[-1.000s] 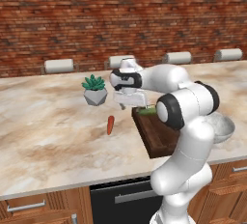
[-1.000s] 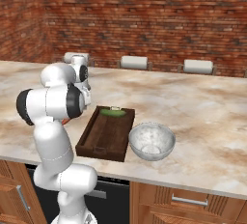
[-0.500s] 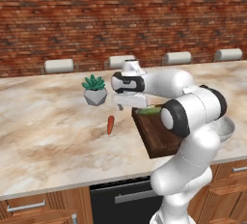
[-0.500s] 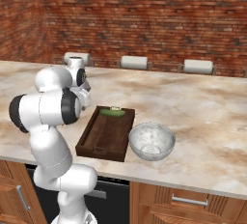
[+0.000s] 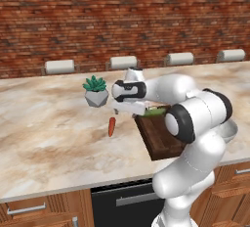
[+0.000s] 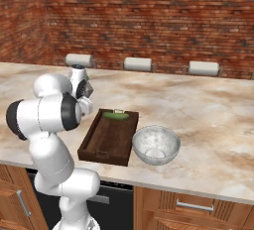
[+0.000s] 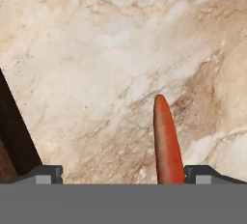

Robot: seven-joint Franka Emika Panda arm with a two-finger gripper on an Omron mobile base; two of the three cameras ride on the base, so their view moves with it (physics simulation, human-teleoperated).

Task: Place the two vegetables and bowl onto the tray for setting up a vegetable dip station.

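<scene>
Since the earlier frame we see the arm has swung to its left, away from the tray (image 5: 158, 135) and toward the carrot (image 5: 112, 126), while the things on the counter (image 5: 44, 133) have kept their places. We see the gripper (image 5: 128, 108) hanging above the marble between the tray's far end and the carrot, with its jaws spread wide and nothing between them. In the hand view the carrot (image 7: 166, 143) lies on the counter with its narrow end pointing up the picture, close to the right finger tip (image 7: 208, 174). We find the cucumber (image 6: 118, 116) already lying inside the tray (image 6: 95, 144), at its far end. The bowl (image 6: 155, 145) stands on the counter just beside the tray's right long side; we cannot tell if they touch. A potted plant (image 5: 95, 91) stands on the counter beyond the carrot, to the left of the gripper.
</scene>
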